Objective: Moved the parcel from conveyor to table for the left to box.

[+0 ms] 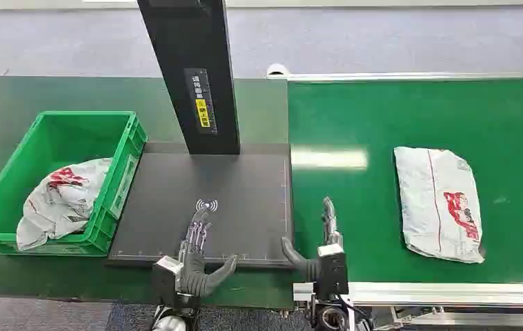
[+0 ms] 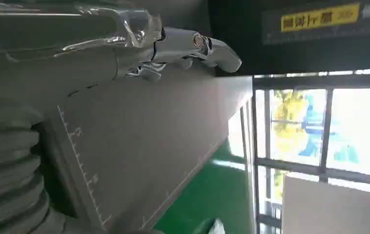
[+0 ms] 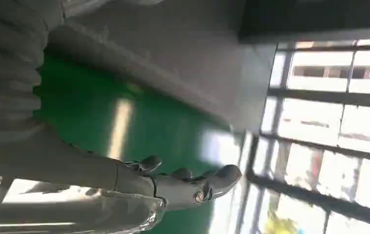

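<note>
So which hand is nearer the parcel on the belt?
Right. The right hand is at the belt's near edge, apart from the parcel; the left hand is farther away, over the black pad.

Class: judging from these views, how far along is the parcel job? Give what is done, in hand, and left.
Done: one parcel already lies in the green crate. In hand: nothing; the left hand and right hand are both open and empty. Left: the parcel on the conveyor is untouched and must go to the black table pad, then the crate.

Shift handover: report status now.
Left hand and right hand open, empty. White plastic parcel lies on green conveyor belt, untouched. Path clear.
</note>
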Robot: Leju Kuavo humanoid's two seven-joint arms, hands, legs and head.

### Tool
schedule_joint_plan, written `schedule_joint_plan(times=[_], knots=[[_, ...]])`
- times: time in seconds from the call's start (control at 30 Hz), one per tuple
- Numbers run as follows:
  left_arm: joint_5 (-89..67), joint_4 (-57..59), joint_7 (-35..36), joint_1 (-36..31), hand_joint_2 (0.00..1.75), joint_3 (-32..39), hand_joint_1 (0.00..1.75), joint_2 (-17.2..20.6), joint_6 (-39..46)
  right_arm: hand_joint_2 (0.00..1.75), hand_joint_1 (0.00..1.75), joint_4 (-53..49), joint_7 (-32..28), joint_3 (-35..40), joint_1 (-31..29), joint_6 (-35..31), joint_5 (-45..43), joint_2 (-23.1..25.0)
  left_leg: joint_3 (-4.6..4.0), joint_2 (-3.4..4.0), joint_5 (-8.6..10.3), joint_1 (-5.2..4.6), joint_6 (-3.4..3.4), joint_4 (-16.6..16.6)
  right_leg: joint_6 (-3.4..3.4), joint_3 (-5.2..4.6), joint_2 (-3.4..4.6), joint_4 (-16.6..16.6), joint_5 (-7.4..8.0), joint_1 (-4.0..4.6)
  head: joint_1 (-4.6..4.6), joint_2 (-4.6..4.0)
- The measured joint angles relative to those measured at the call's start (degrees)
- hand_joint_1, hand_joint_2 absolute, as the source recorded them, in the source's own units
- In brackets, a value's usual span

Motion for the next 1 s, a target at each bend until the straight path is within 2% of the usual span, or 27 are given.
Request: schedule_joint_plan(times=[0.1, 0.2, 0.27, 0.33, 0.63, 0.77, 1.0], knots=[[0.0, -0.9, 0.0, 0.3, 1.75, 0.4, 0.0, 0.1, 0.5, 1.75, 0.0, 1.2, 1.7, 0.0, -3.2, -7.8, 6.6, -1.6, 0.03, -0.01, 0.01, 0.0, 0.0, 0.0, 0.0, 0.03, -0.01, 0.0, 0.0, 0.0, 0.02, 0.0], [0.0, -1.9, 0.0, 0.7, 1.75, 1.3, 0.0, 0.3, 0.5, 1.75, 0.0, 2.2, 11.3, -2.7, -6.6, -14.1, 15.5, -4.6, 0.05, -0.04, 0.02, -0.02, 0.02, 0.0, 0.01, 0.06, -0.04, 0.0, 0.01, -0.02, 0.02, 0.0], [-0.1, -2.5, 0.0, 0.8, 1.75, 2.3, 0.0, 0.5, 0.5, 1.75, 0.0, 3.6, 18.6, -7.5, -9.2, -15.5, 24.7, -6.8, 0.05, -0.04, 0.03, -0.06, 0.03, 0.0, 0.03, 0.08, -0.04, 0.0, 0.02, -0.07, 0.02, 0.0], [-0.1, -3.0, 0.0, 0.9, 1.75, 3.1, 0.0, 0.7, 0.5, 1.75, 0.0, 4.8, 22.2, -12.6, -11.0, -15.8, 31.1, -8.4, 0.04, -0.06, 0.02, -0.07, 0.03, 0.0, 0.04, 0.1, -0.04, 0.0, 0.03, -0.07, 0.04, 0.0], [-0.2, -4.0, 0.0, 1.0, 1.75, 4.5, 0.0, 0.9, 0.6, 1.75, 0.0, 7.0, 24.6, -20.9, -13.1, -16.0, 35.9, -10.4, 0.03, -0.05, 0.0, -0.04, 0.03, 0.0, 0.04, 0.03, -0.03, 0.0, 0.03, -0.04, 0.02, -0.02], [-0.6, -4.8, 0.0, 1.2, 1.75, 5.3, 0.0, 1.0, 0.9, 1.75, 0.0, 12.3, 33.6, -27.7, -16.4, -16.0, 43.3, -13.4, 0.03, -0.12, 0.04, -0.09, 0.1, 0.0, 0.07, 0.08, -0.12, 0.0, 0.03, -0.1, 0.02, 0.0], [-0.8, -5.5, 0.0, 2.3, 1.75, 6.6, 0.0, 1.5, 0.0, 1.75, 0.0, 26.7, 42.6, -38.7, -21.6, -12.3, 41.7, -21.5, 0.02, -0.14, -0.01, -0.21, 0.26, 0.1, 0.16, 0.12, -0.18, 0.0, 0.08, -0.23, 0.0, -0.02]])
